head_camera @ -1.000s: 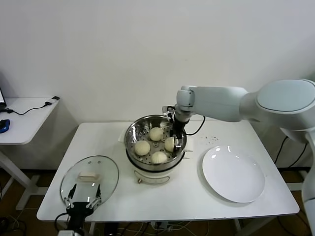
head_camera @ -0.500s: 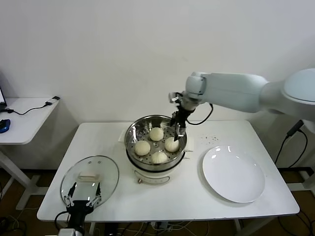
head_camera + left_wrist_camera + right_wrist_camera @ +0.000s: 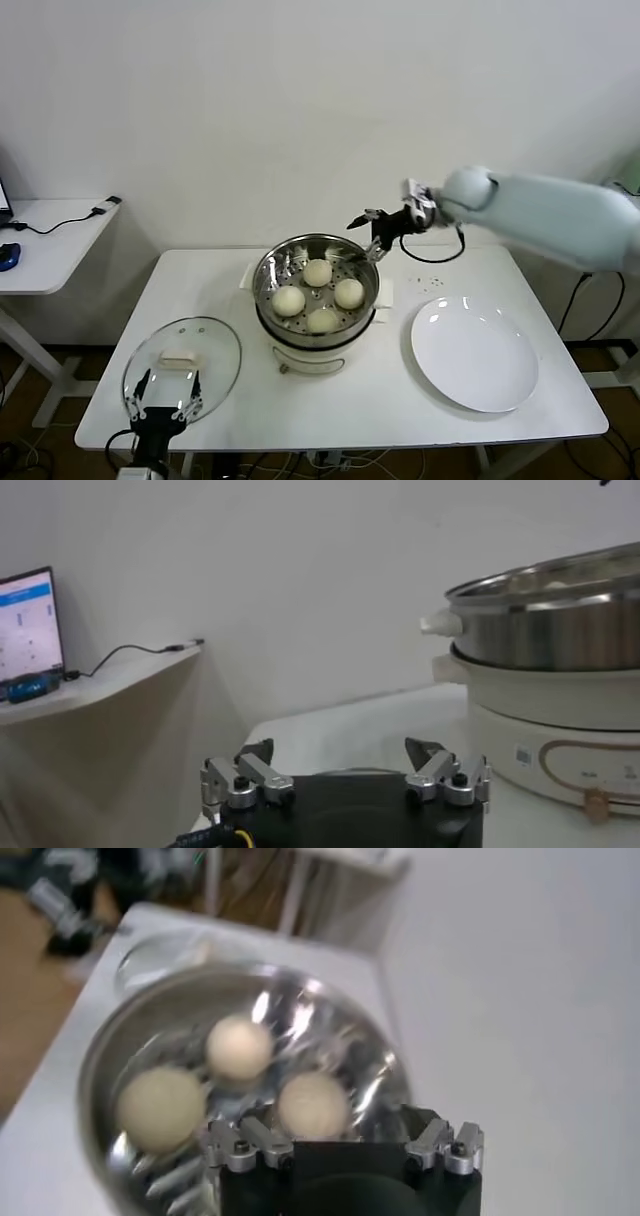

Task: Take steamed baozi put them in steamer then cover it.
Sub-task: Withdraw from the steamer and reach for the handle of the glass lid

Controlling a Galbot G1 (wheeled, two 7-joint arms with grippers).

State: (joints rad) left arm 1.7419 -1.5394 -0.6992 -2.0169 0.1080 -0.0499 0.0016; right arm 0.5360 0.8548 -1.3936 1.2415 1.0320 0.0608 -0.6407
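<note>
Four cream-white baozi (image 3: 318,272) lie on the perforated tray of the steel steamer (image 3: 268,262) at the table's middle. Three of them (image 3: 313,1104) show in the right wrist view inside the steamer (image 3: 382,1074). My right gripper (image 3: 362,240) is open and empty, in the air above the steamer's back right rim; it also shows in the right wrist view (image 3: 340,1133). The glass cover (image 3: 182,365) with its cream handle lies flat on the table's front left. My left gripper (image 3: 163,402) is open and empty at the table's front edge, just before the cover, and also shows in the left wrist view (image 3: 345,765).
An empty white plate (image 3: 474,352) lies on the table to the right of the steamer. The steamer (image 3: 560,610) on its white base stands ahead in the left wrist view. A side desk (image 3: 50,240) with a cable stands off to the left.
My right gripper has risen from the steamer's right side and drawn back to the right, out of the pot. The left arm has not moved.
</note>
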